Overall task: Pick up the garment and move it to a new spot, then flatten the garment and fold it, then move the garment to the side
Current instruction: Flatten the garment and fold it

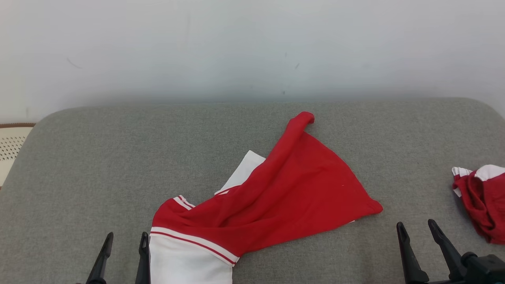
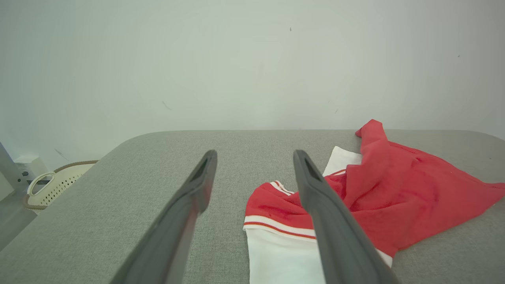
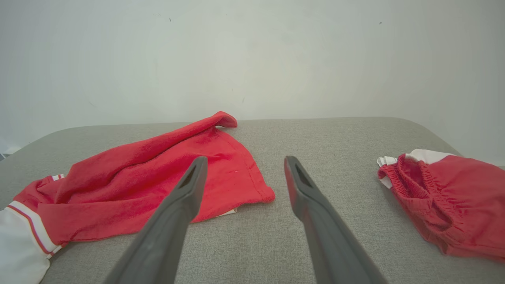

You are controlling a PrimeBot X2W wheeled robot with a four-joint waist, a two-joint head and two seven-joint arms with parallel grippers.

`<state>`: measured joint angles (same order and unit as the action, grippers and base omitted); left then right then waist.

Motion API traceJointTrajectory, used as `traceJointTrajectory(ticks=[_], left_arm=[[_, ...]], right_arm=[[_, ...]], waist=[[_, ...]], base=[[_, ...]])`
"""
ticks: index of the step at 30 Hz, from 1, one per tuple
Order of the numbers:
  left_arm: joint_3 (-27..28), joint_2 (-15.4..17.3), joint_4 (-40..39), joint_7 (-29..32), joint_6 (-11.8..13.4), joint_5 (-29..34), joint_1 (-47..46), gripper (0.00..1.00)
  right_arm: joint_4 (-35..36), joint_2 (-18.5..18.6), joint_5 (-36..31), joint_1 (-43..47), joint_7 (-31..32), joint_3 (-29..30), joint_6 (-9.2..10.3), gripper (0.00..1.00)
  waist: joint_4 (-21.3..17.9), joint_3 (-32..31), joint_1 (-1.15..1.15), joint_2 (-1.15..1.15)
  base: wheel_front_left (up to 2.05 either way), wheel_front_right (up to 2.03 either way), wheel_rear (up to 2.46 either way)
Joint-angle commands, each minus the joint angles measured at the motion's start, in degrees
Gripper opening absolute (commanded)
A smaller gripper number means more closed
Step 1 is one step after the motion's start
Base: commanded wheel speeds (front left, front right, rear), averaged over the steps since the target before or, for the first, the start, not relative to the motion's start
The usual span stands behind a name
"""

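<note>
Plain pale wall (image 1: 252, 47) at the back, scuffed in a few spots. Below that, a broad grey padded surface (image 1: 98, 165) with rounded corners, faintly nubby, likely enough drag to stop cloth sliding. Near the front edge, about centre, the garment (image 1: 300, 185): red and white, rumpled, folded over itself, lying on the padding between the two arms. Looks light, limp and soft, bound to sag and bunch once lifted, nothing fragile about it. Probably best pinched at the edges: the red corner (image 1: 375, 207) for the right side, the striped band (image 1: 193, 240) for the left. Off at the right edge, a second red-and-white heap (image 1: 483, 201), well apart. Right gripper (image 1: 416, 225) and left gripper (image 1: 127, 236) low at the front, both spread wide, holding nothing, the left just beside the white panel. Far left, past the padding, a pale perforated basket (image 1: 12, 146).
</note>
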<state>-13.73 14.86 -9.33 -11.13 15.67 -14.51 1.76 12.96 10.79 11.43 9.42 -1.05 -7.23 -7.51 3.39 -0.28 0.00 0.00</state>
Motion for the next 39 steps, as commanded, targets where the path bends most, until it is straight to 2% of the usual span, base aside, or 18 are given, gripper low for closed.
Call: traceJointTrajectory(ticks=[1, 16, 21, 27, 32, 39], left_arm=[[-0.1, 0.3, -0.2, 0.2, 0.1, 0.1, 0.5, 1.00], [-0.8, 0.3, 0.0, 1.0, 0.5, -0.3, -0.1, 1.00], [-1.7, 0.0, 2.5, 3.9, -0.5, -2.3, 0.5, 1.00], [-3.4, -1.3, 9.1, 9.1, -2.9, -6.5, 0.5, 1.00], [-3.6, -1.9, 13.5, 9.6, -4.3, -8.3, -0.1, 1.00], [-3.4, -2.9, 19.0, 7.4, -6.2, -10.0, -2.3, 1.00]], right_arm=[[0.2, -0.2, -0.5, 0.3, -0.2, 0.1, 0.04, 1.00], [-0.5, -0.6, 0.0, -0.9, -0.4, -0.2, 0.04, 1.00], [-0.6, -0.2, 0.1, -1.5, -0.5, 0.1, 0.04, 1.00], [-1.0, 0.1, 0.3, -2.6, -0.6, -0.3, 0.04, 1.00], [-1.2, 0.3, 0.5, -3.1, -0.9, -0.4, 0.04, 1.00], [-1.5, 0.5, 0.6, -4.1, -1.2, 0.0, 0.04, 1.00]], waist=[[0.1, 0.1, 0.00, 0.00], [1.1, 0.9, 0.00, 0.00], [1.2, 1.8, 0.00, 0.00], [0.5, 3.7, 0.00, 0.00], [0.2, 5.1, 0.00, 0.00], [0.3, 7.0, 0.00, 0.00]], base=[[0.00, 0.00, 0.00], [0.00, 0.00, 0.00], [0.00, 0.00, 0.00], [0.00, 0.00, 0.00], [0.00, 0.00, 0.00], [0.00, 0.00, 0.00]])
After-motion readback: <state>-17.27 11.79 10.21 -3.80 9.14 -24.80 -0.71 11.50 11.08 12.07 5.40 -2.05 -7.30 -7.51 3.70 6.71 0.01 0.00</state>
